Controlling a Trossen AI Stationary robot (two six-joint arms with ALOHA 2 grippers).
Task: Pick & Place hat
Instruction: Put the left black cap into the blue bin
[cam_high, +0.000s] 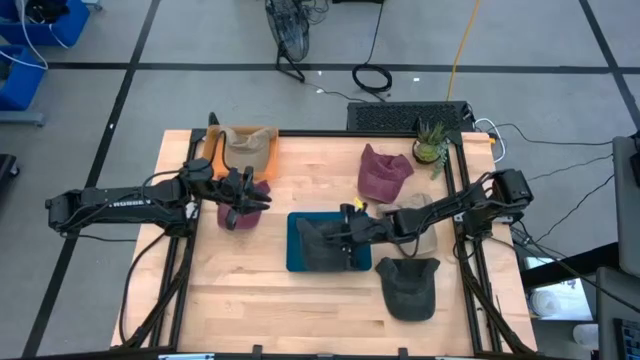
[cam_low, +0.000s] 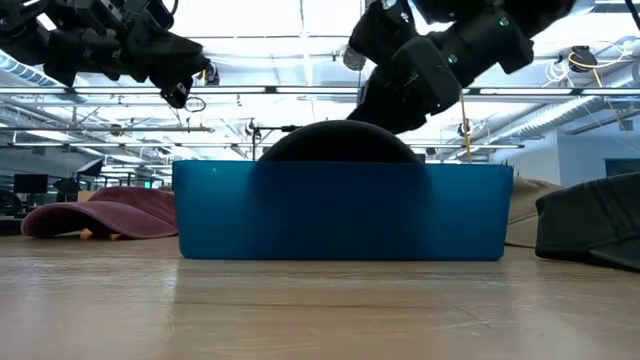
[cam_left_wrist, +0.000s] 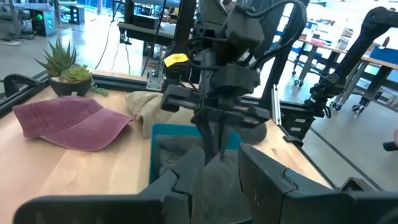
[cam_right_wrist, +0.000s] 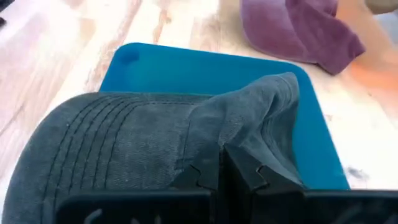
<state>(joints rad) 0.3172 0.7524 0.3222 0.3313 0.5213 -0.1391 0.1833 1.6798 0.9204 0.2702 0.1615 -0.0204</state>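
- Table (cam_high: 240, 290), wooden, carrying all items listed; several hats spread across it, so the job reads as partly done at best.
- Left arm (cam_high: 110, 205), reaching in from its own side; left gripper (cam_high: 245, 195) hovers over a maroon hat (cam_high: 240, 215) near the table's left-centre; its fingers are slightly apart.
- Blue tray (cam_high: 294, 262), mid-table, apparently the drop point; one hat already inside.
- Grey hat (cam_right_wrist: 124, 149), lying in the blue tray with its crown up; right gripper (cam_right_wrist: 225, 168) has its fingers pinched narrow on a raised fold of the fabric; placement looks nearly complete, release and retreat left to do.
- Dark hat (cam_high: 408, 285), on the table just right of the tray; not yet moved.
- Red-purple hat (cam_high: 383, 172), beyond the tray near a potted plant (cam_high: 430, 142); untouched.
- Tan hat (cam_high: 248, 148), far-left corner in an orange tray; untouched.
- Beige hat (cam_left_wrist: 144, 107), partly hidden beside the right arm; untouched.
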